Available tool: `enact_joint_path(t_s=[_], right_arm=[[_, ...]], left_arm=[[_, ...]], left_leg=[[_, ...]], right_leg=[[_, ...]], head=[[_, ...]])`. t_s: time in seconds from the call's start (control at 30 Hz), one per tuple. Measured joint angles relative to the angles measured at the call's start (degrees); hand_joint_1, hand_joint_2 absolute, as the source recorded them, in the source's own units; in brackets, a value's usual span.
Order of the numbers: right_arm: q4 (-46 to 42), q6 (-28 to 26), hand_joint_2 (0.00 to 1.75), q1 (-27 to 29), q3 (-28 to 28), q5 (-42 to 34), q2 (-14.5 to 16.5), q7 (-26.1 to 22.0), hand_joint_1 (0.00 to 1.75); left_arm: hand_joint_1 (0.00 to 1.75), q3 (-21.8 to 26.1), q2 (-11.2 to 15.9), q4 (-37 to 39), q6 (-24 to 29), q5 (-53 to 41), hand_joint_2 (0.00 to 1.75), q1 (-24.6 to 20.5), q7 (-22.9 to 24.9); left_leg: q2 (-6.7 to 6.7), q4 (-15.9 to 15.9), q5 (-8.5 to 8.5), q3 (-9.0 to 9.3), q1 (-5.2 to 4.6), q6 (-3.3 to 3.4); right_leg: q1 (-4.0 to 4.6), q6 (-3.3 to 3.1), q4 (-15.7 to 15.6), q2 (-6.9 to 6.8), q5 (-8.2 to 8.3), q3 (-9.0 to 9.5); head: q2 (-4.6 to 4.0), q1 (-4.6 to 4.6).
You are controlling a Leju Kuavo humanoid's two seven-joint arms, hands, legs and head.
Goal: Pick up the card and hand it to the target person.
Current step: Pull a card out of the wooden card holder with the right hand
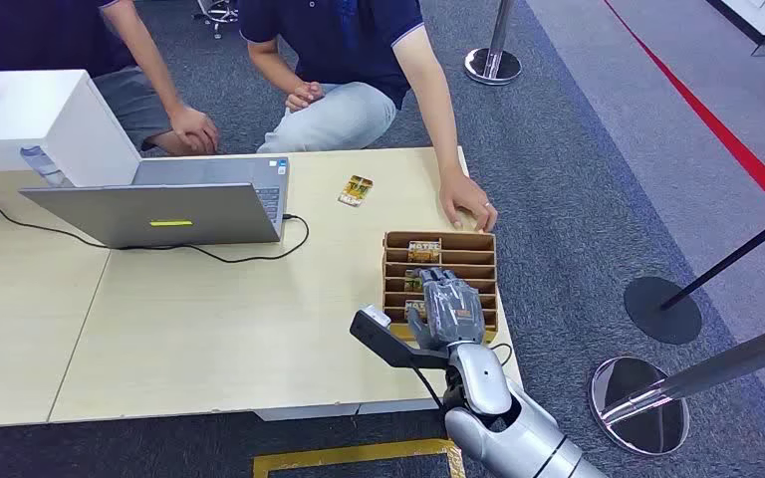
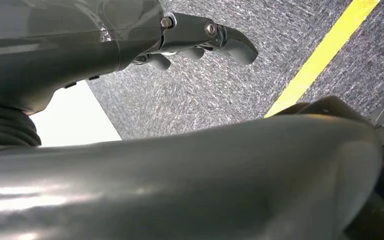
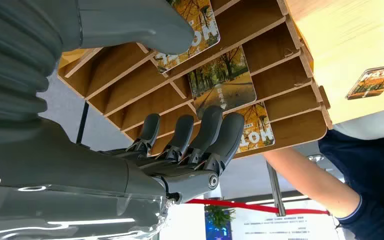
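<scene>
The wide, pale wooden bench (image 1: 209, 319) stood on grey carpet and carried everything. Two people in dark blue shirts crouched at its far edge; the one on the right rested a hand (image 1: 468, 202) on the bench just beyond the rack. A silver laptop (image 1: 159, 211) stood open on the far left part, a black cable (image 1: 249, 257) trailing from its right side.

Near the right edge sat a brown wooden slotted card rack (image 1: 440, 271), its dividers running left to right. The right robot hand (image 1: 445, 311) hovered over the rack's near slots, fingers (image 3: 215, 132) extended side by side and thumb apart, gripping nothing. The left robot hand (image 2: 205, 42) hung beside the robot above the carpet (with a yellow floor line nearby), its fingers curled in on nothing.

Several glossy cards printed with autumn trees stood in the rack: one in the far slot (image 1: 424, 248) and one (image 3: 222, 80) just ahead of the right fingertips, seen from the wrist. A further loose autumn-printed card (image 1: 356, 189) lay flat on the bench, beyond the rack and to its left.
</scene>
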Motion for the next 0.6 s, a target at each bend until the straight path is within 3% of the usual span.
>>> enact_joint_path(t_s=[0.6], right_arm=[[0.1,0.0,1.75,0.0,0.0,0.0,0.0,0.0,0.96]], left_arm=[[0.0,-0.1,0.0,0.0,0.0,0.0,0.0,0.0,0.0]], left_leg=[[0.0,0.0,0.0,0.0,0.0,0.0]], right_leg=[[0.0,0.0,0.0,0.0,0.0,0.0]], head=[[0.0,0.0]])
